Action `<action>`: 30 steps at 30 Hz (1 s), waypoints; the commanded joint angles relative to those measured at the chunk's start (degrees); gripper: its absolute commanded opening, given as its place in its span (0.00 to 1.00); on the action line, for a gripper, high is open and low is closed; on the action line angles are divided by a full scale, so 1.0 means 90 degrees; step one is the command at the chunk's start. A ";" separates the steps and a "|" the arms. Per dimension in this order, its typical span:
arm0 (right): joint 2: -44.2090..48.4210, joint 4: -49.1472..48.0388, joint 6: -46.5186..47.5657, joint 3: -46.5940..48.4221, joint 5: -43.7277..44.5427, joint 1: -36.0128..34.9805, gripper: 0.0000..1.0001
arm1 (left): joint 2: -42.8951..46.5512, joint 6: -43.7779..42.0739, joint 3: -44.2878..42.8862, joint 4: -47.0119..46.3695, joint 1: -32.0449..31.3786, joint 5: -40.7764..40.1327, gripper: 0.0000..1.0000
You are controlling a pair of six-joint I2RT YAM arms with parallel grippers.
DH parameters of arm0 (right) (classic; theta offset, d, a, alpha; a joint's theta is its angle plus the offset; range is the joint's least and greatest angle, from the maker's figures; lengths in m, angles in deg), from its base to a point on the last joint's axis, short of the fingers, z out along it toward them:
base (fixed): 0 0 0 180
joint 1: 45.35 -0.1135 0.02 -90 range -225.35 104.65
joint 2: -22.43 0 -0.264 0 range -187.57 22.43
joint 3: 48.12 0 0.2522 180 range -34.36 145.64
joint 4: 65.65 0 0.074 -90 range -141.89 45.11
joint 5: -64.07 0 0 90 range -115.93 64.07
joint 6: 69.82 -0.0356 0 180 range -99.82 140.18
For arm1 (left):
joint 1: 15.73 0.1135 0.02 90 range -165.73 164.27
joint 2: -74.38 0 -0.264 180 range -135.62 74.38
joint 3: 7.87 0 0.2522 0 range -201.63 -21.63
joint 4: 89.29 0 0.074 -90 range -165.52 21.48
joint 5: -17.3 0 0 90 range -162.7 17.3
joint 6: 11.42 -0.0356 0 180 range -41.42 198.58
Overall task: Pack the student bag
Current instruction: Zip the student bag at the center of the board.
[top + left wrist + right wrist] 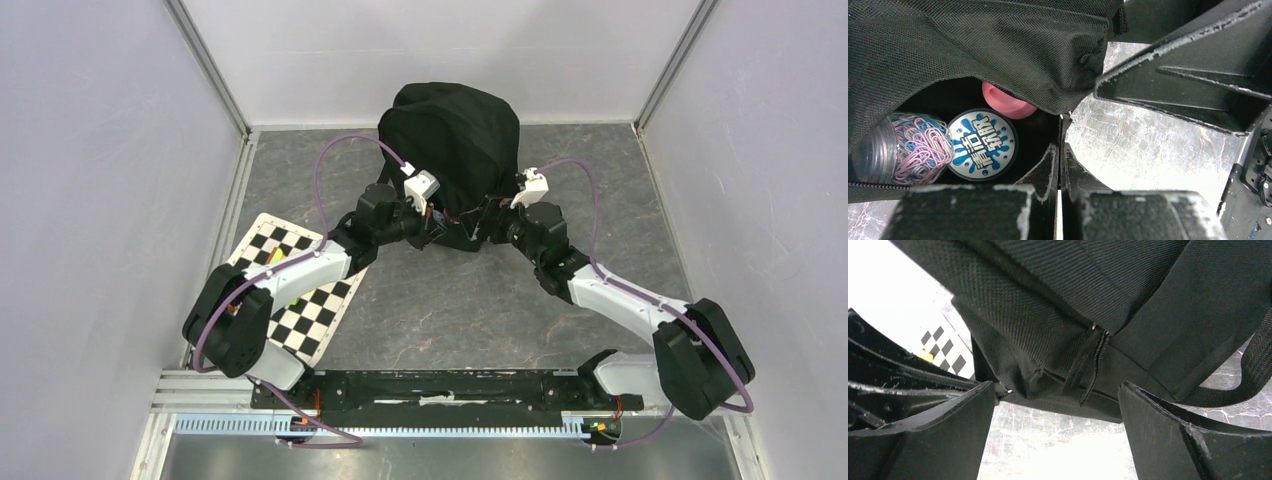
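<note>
- one student bag [450, 140], black, sits at 12 o'clock on the table [480, 310], its near edge at both grippers.
- one checkerboard [322, 312] lies at 8 o'clock.
- right gripper [1057, 390]: jaws wide apart, with the bag's seam hanging between them at 12 o'clock, unpinched.
- left gripper [1062, 145]: jaws together just under the bag's flap; i cannot tell if they pinch fabric.
- inside, at 9 o'clock of the left gripper: one jar of paper clips [903, 147], one round blue-and-white tin [982, 145], one pink object [1005, 102].

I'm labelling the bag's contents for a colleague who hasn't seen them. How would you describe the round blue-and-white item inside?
Find the black student bag at the far middle of the table and look into its open mouth. The round disc lies between a clear jar of pastel paper clips and a pink rounded thing. It alone is black-rimmed, white with blue splashes and bold characters.
</note>
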 commanded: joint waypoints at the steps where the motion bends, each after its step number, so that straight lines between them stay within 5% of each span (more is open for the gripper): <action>1: -0.0224 -0.0707 -0.0329 0.0164 0.0537 -0.0091 0.96 | 0.0435 0.0068 -0.0169 -0.0192 -0.0083 0.0227 0.02; 3: -0.0435 -0.0661 -0.0289 0.0308 0.0657 -0.0126 0.91 | 0.0461 0.0016 -0.0161 -0.0151 -0.0136 0.0173 0.02; 7: -0.0782 -0.0462 -0.0174 0.0554 0.0711 -0.0166 0.59 | 0.0608 -0.0041 -0.0146 -0.0026 -0.0283 -0.0177 0.02; 12: -0.0756 -0.0629 -0.0170 0.0369 0.1019 -0.0200 0.03 | 0.0812 -0.0073 -0.0221 0.0332 -0.0374 -0.0740 0.02; 18: -0.0281 -0.0482 0.0090 0.0065 0.1909 -0.0191 0.00 | 0.1091 -0.0065 -0.0317 0.0990 -0.0374 -0.1811 0.02; 30: -0.0123 -0.0471 0.0297 -0.0076 0.1789 -0.0190 0.00 | 0.1284 -0.0028 -0.0083 0.1214 -0.0356 -0.1531 0.02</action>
